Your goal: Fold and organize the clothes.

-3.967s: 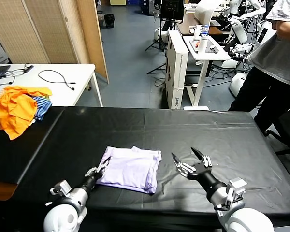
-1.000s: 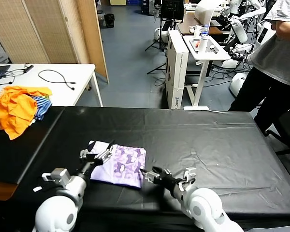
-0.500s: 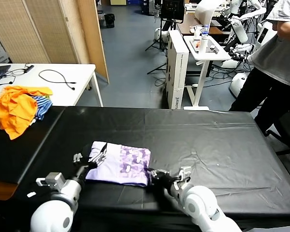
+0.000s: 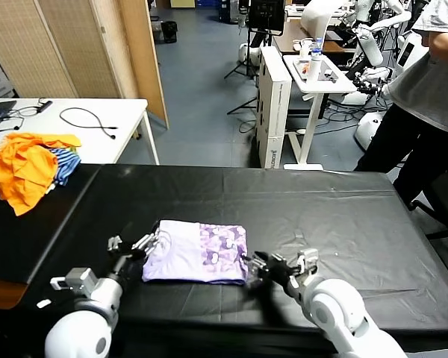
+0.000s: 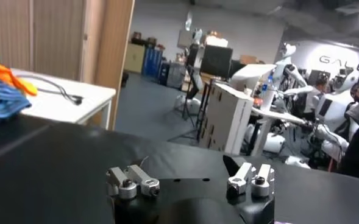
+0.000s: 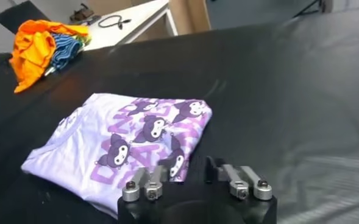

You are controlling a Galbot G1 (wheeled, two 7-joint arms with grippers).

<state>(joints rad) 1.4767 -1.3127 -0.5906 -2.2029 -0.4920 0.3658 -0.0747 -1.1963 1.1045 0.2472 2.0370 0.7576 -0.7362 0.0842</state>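
Note:
The clothes, one pale lavender T-shirt [image 4: 187, 253] [image 6: 81, 146], lie folded into a flat rectangle on the black table [image 4: 321, 216], with the purple print on the half nearer my right arm. My left gripper [image 4: 134, 243] [image 5: 182, 171] stands open just off the plain end of the shirt, with nothing between its fingers. At the printed end, low over the table, my right gripper [image 4: 260, 262] [image 6: 186, 171] has its jaws apart. One of its fingers [image 6: 147, 181] sits at the shirt's edge and the other over bare table.
A bright orange garment [image 4: 21, 165] with a blue-and-white striped one [image 4: 66, 160] lies at the table's far left. A white side table [image 4: 97, 123] with cables stands behind it. A person [image 4: 425, 112] stands at the far right.
The shirt has slid to the right and now lies squarer. My right gripper moved right with it and has parted its jaws. My left gripper stayed open beside the shirt.

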